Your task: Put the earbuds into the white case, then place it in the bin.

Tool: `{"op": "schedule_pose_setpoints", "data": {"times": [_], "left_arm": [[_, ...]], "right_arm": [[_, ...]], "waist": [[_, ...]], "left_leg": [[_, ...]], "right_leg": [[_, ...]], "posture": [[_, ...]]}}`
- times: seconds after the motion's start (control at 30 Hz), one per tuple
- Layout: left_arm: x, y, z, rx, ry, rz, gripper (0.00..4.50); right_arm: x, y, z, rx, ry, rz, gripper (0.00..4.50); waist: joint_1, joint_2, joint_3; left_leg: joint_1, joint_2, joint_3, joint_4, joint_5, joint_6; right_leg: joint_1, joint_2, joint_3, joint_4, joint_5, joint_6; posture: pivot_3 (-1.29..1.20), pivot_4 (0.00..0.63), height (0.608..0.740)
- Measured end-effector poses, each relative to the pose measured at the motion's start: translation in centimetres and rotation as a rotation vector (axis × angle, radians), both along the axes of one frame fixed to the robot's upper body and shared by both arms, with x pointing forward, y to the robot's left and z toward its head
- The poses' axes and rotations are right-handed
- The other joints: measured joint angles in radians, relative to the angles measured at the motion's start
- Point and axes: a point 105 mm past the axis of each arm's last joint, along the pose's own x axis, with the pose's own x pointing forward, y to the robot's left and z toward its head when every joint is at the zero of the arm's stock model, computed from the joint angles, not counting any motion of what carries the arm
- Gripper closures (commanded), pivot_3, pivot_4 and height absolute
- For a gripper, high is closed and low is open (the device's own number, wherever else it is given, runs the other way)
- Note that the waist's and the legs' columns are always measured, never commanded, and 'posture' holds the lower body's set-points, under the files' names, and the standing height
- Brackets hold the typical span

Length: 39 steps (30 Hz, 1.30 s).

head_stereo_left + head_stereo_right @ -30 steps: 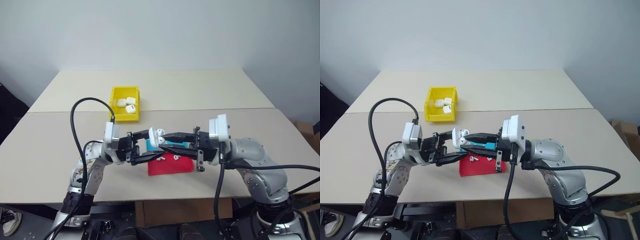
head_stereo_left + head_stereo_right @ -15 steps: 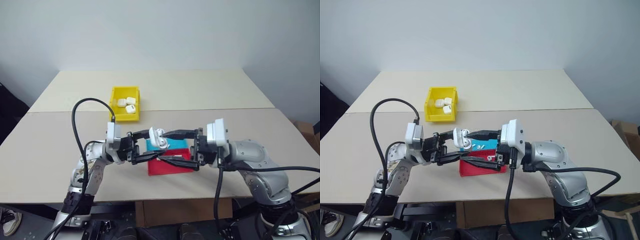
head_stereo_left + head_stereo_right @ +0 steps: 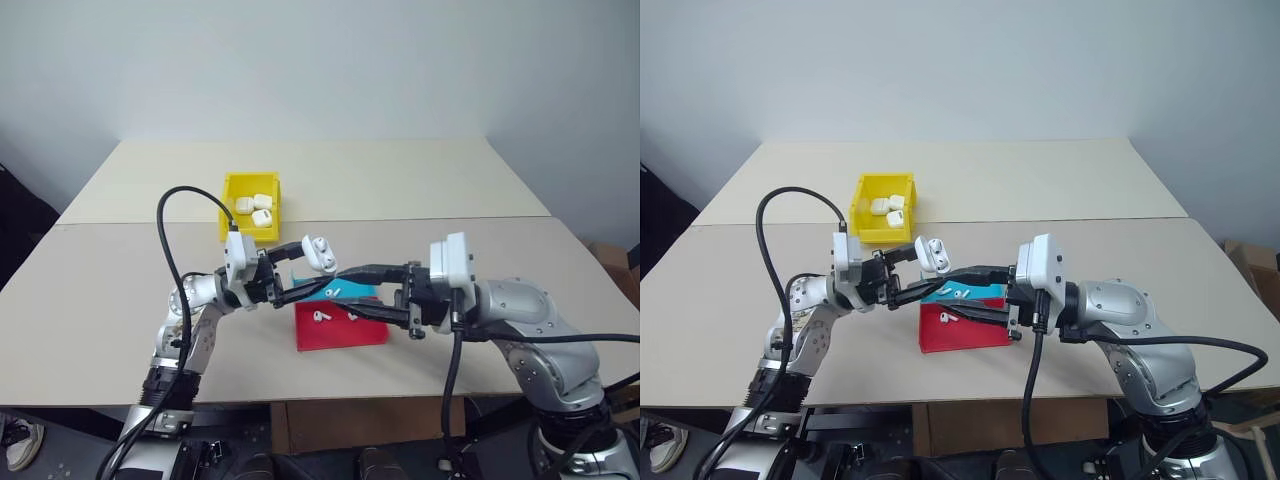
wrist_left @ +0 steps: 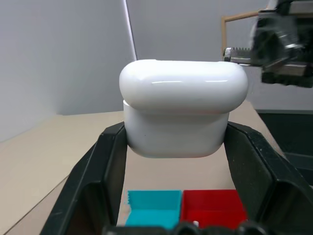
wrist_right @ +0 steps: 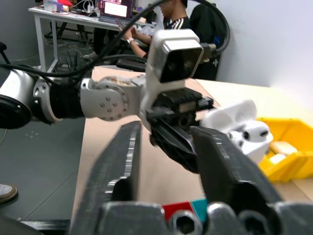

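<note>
My left gripper (image 3: pixel 318 258) is shut on the white case (image 3: pixel 320 252), holding it in the air above the tray. From the left wrist the case (image 4: pixel 181 98) sits squeezed between both fingers. My right gripper (image 3: pixel 345 292) reaches in from the right, just below and beside the case, fingers apart with nothing between them. In the right wrist view the case (image 5: pixel 242 125) lies beyond those fingers, its lid looking ajar. Loose earbuds (image 3: pixel 318 316) lie in the tray. The yellow bin (image 3: pixel 232 205) stands further back to the left.
The red-and-blue tray (image 3: pixel 345 335) sits near the table's front edge under both grippers. Three white cases (image 3: pixel 260 210) lie in the bin. A black cable (image 3: pixel 165 250) loops over the left arm. A seated person (image 5: pixel 171 19) shows behind in the right wrist view.
The left gripper has carried the case away from the right fingertips, toward the bin. The right gripper opened wide and then narrowed again.
</note>
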Motion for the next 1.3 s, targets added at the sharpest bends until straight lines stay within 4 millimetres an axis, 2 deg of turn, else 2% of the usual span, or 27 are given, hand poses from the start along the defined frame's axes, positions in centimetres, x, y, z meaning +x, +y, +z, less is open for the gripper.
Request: {"op": "schedule_pose_setpoints", "data": {"times": [0.07,0.1,0.27,0.43,0.87,1.3], "left_arm": [[0.4,-0.3,-0.1,0.004,0.013,0.030,1.75],[0.5,-0.5,-0.1,-0.001,0.025,0.036,1.75],[0.3,-1.2,0.3,0.012,0.033,0.044,1.75],[0.3,-1.3,0.4,0.038,0.040,0.063,1.75],[0.0,-1.2,0.2,0.038,0.054,0.062,1.75],[0.0,-0.8,0.4,0.027,0.038,0.068,1.75]], "right_arm": [[0.1,0.6,-0.3,0.007,0.015,-0.003,4.45],[0.0,1.0,-0.4,0.006,0.016,-0.003,4.49],[0.0,2.0,0.2,0.011,-0.022,-0.011,4.49],[1.1,2.8,0.1,-0.037,-0.092,-0.106,4.49],[3.1,2.1,-0.8,-0.074,-0.108,-0.230,4.49],[3.3,1.3,-0.1,-0.049,-0.105,-0.246,4.49]], "waist": [[0.000,0.000,0.000],[0.000,0.000,0.000],[-0.001,0.000,0.000],[0.000,0.000,0.000],[0.000,0.000,0.000],[0.000,0.000,0.000]], "left_leg": [[0.000,0.000,0.000,0.000,0.000,0.000],[0.000,0.000,0.000,0.000,0.000,0.000],[0.000,0.000,0.000,0.000,0.000,0.000],[0.000,0.000,0.000,0.000,0.000,0.000],[-0.001,0.000,0.000,0.000,0.000,0.000],[-0.001,0.000,0.000,0.000,0.000,0.000]], "right_leg": [[0.000,0.000,0.000,0.000,0.000,0.000],[0.000,0.000,0.000,0.000,0.000,0.000],[0.000,0.000,0.000,0.000,0.000,0.000],[0.000,0.000,0.000,0.000,0.000,0.000],[-0.001,0.000,0.000,0.000,0.000,0.000],[-0.001,0.000,0.000,0.000,0.001,-0.001]], "posture": [[0.00,0.150,0.740],[0.00,0.150,0.740],[0.00,0.150,0.740],[0.00,0.150,0.740],[0.00,0.150,0.740],[0.00,0.150,0.740]]}}
